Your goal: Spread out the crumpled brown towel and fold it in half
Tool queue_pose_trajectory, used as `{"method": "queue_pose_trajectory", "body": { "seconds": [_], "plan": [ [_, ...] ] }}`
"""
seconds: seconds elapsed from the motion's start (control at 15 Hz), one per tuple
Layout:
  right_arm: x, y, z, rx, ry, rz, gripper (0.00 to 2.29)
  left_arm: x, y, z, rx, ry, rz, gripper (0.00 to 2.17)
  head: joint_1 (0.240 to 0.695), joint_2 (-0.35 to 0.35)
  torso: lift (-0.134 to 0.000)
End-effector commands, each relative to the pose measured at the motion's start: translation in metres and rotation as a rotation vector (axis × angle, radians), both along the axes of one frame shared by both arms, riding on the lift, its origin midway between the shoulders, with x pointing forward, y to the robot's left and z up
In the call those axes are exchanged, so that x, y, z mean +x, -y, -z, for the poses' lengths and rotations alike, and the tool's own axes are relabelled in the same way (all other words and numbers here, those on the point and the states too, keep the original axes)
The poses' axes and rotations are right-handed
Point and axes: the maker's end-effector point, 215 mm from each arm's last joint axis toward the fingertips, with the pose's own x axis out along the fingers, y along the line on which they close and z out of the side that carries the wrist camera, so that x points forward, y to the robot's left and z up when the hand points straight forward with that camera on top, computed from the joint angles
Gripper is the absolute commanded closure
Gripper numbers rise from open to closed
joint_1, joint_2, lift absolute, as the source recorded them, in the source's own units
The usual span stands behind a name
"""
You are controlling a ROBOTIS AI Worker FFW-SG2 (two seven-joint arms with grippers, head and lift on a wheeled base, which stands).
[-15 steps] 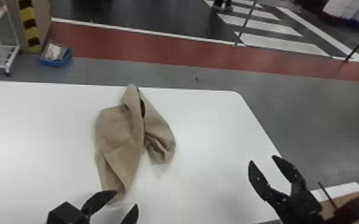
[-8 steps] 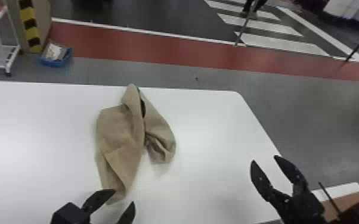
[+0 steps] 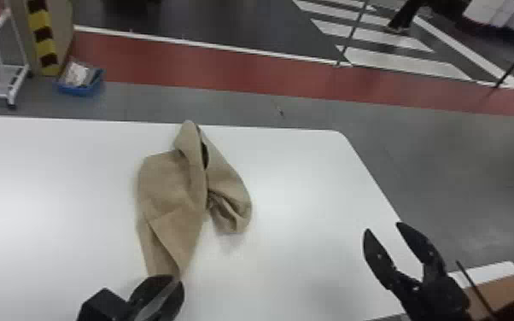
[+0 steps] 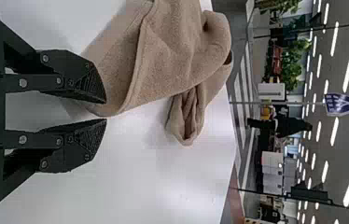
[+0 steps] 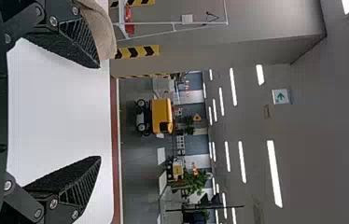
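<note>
The crumpled brown towel (image 3: 170, 183) lies in folds on the white table, one narrow end toward the robot. At that near end is my left gripper (image 3: 173, 279), its fingers close together. In the left wrist view, a small gap parts the fingertips of my left gripper (image 4: 106, 110), and a corner of the towel (image 4: 163, 60) lies at the upper finger, not pinched. My right gripper (image 3: 383, 227) stands wide apart near the table's right edge, away from the towel. The right wrist view has my right gripper (image 5: 100, 112) with nothing between its fingers and part of the towel (image 5: 99, 28) beyond one finger.
The white table (image 3: 294, 183) extends on both sides of the towel, with its rounded far corner at the right. A brown and white surface (image 3: 499, 286) lies beside the right gripper. Beyond the table, a blue bin (image 3: 79, 81) and a white rack (image 3: 0, 77) stand on the floor.
My left gripper's fingers have drawn much closer together at the towel's near end. The towel keeps its shape and place, and the right gripper has hardly moved.
</note>
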Motion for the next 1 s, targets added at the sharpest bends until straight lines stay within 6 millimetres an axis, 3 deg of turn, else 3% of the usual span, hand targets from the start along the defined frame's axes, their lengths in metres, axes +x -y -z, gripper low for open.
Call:
{"method": "queue_pose_trajectory", "body": {
  "seconds": [0.0, 0.13, 0.53, 0.6, 0.73, 0.87, 0.93],
  "plan": [
    [-0.002, 0.003, -0.002, 0.010, 0.007, 0.006, 0.22, 0.000, -0.001, 0.006, 0.014, -0.017, -0.002, 1.06, 0.695, -0.350, -0.123],
    [-0.004, 0.005, -0.006, 0.019, 0.017, 0.008, 0.22, 0.001, -0.001, 0.006, 0.013, -0.020, -0.006, 1.34, 0.695, -0.350, -0.123],
    [-0.005, -0.003, -0.021, 0.028, 0.046, -0.011, 0.22, 0.007, -0.003, -0.032, -0.077, 0.006, -0.025, 1.35, 0.695, -0.350, -0.123],
    [-0.004, -0.004, -0.022, 0.027, 0.047, -0.012, 0.22, 0.011, -0.006, -0.045, -0.107, 0.013, -0.034, 1.35, 0.695, -0.350, -0.123],
    [0.000, -0.008, -0.016, -0.002, 0.029, -0.025, 0.22, 0.028, -0.024, -0.093, -0.207, 0.043, -0.069, 1.35, 0.695, -0.350, -0.123],
    [0.004, -0.015, -0.007, -0.028, 0.001, -0.049, 0.22, 0.050, -0.059, -0.142, -0.305, 0.079, -0.127, 1.35, 0.695, -0.350, -0.123],
    [0.007, -0.018, -0.001, -0.038, -0.019, -0.062, 0.22, 0.059, -0.079, -0.156, -0.328, 0.097, -0.159, 1.35, 0.695, -0.350, -0.123]
  ]
}}
